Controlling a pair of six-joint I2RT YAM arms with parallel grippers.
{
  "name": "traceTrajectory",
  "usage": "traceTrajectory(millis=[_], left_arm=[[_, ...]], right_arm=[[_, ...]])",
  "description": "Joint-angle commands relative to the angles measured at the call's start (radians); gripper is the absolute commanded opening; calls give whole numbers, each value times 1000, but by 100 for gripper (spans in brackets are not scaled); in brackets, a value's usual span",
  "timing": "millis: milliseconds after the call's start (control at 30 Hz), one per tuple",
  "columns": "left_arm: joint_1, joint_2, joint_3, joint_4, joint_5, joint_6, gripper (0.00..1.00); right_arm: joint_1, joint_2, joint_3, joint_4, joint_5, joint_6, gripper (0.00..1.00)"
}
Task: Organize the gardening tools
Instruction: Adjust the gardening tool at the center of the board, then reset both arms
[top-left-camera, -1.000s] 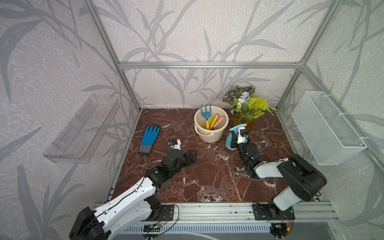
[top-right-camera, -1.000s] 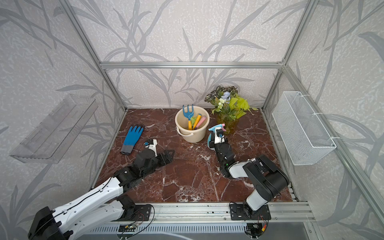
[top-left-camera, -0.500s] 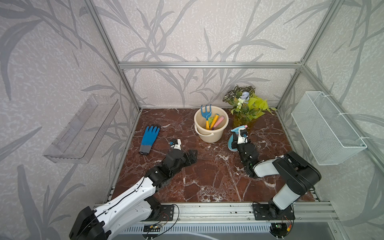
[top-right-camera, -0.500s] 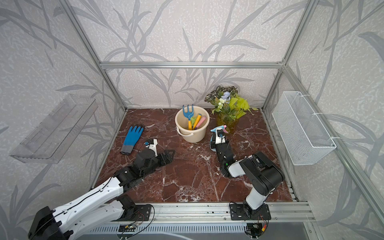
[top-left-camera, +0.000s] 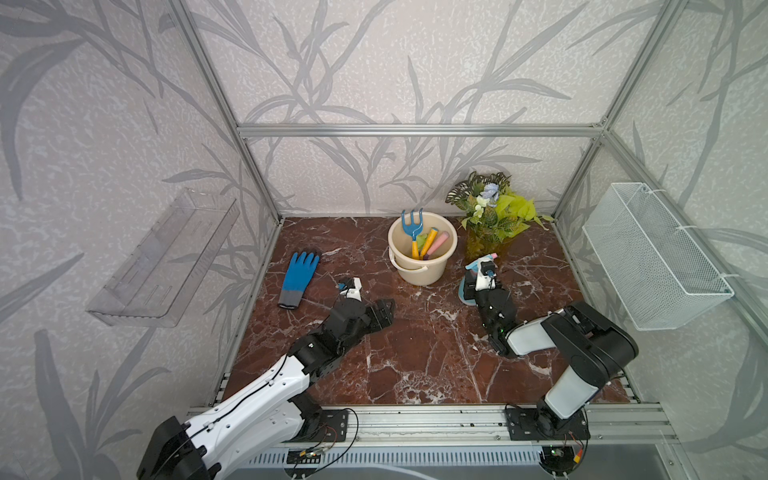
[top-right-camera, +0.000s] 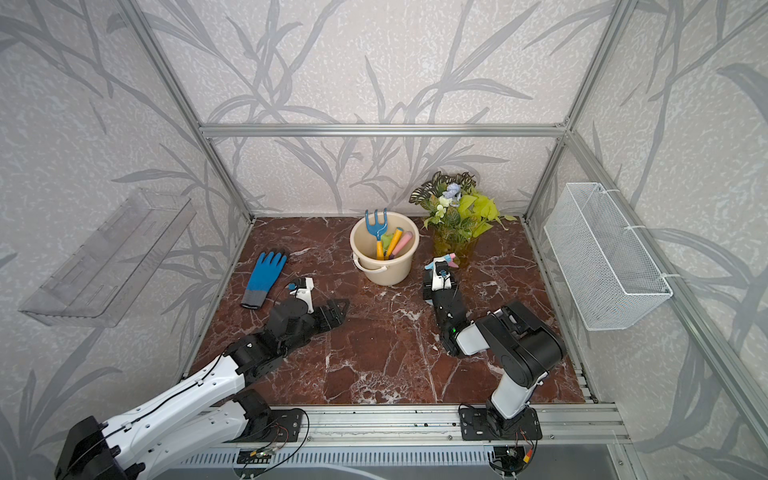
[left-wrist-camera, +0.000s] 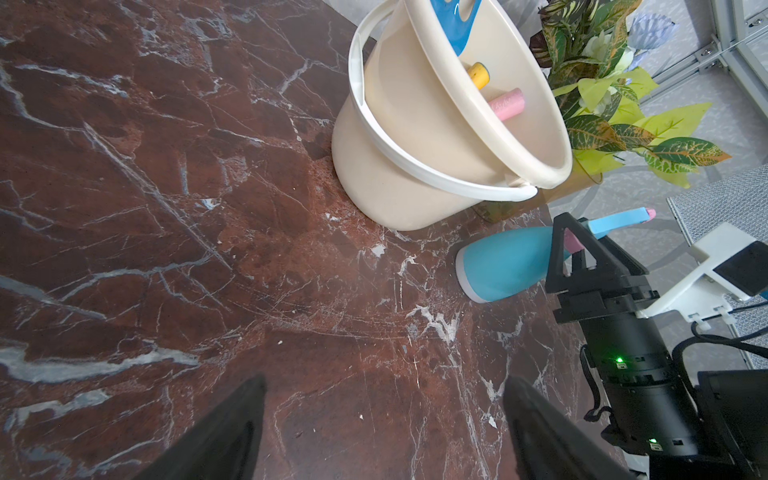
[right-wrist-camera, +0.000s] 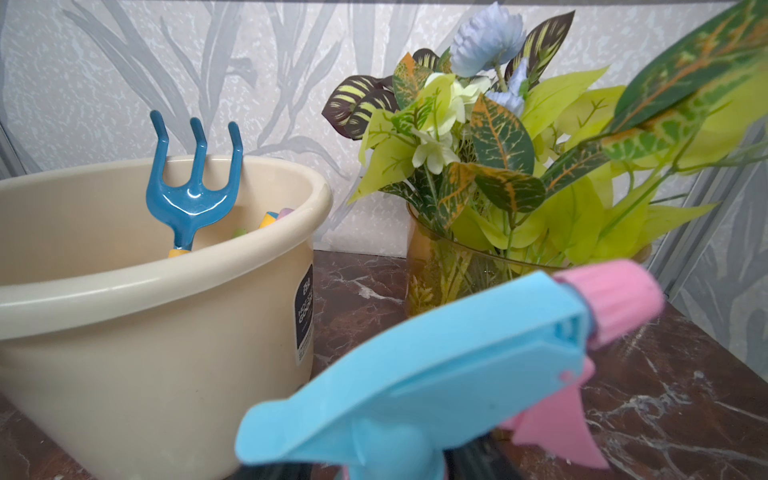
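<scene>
Right wrist cam: only view w/ the dark sticker (right-wrist-camera: 304, 316) on the cream bucket (right-wrist-camera: 145, 353). Print runs sideways; "GOO…" legible, rest too small. Blue fork (right-wrist-camera: 193, 191) stands tines-up in the bucket. Spray bottle (right-wrist-camera: 436, 365) head fills the foreground, blurred, pink nozzle twd the plant (right-wrist-camera: 498, 166).

Left wrist cam adds the bottle's base down at the marble floor (left-wrist-camera: 166, 208), just beside the bucket. Right gripper (left-wrist-camera: 571, 245) sits at its neck; clamped or merely around it, can't tell. Pink handle (left-wrist-camera: 507, 104) & yellow handle (left-wrist-camera: 478, 75) lie inside the bucket; script on the pink one unreadable. Left gripper (left-wrist-camera: 383, 380): fingers wide apart, nothing btwn.

Both top views alone show the blue glove (top-left-camera: 299, 278), flat, well apart from the bucket.
</scene>
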Motion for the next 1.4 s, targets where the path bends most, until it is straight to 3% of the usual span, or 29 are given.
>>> traceTrajectory(millis=[0, 433, 533, 700, 933, 1167, 1367], left_arm=[[5, -20, 22, 5, -5, 19, 91], [5, -13, 27, 13, 0, 17, 91], [5, -14, 28, 9, -5, 19, 91], [4, -4, 37, 10, -13, 23, 91], [5, 33, 70, 7, -39, 40, 95], [7, 92, 142, -10, -107, 94, 100], [8, 178, 278, -82, -229, 187, 100]], right_arm=[[-1, -7, -22, 33, 6, 12, 58], [7, -114, -98, 33, 51, 20, 81], [12, -148, -119, 33, 77, 15, 99], [26, -233, -163, 8, 127, 27, 99], [31, -574, -151, -485, 173, 184, 99], [16, -879, -103, -969, 169, 231, 99], [-48, -985, 13, -1311, 146, 324, 99]])
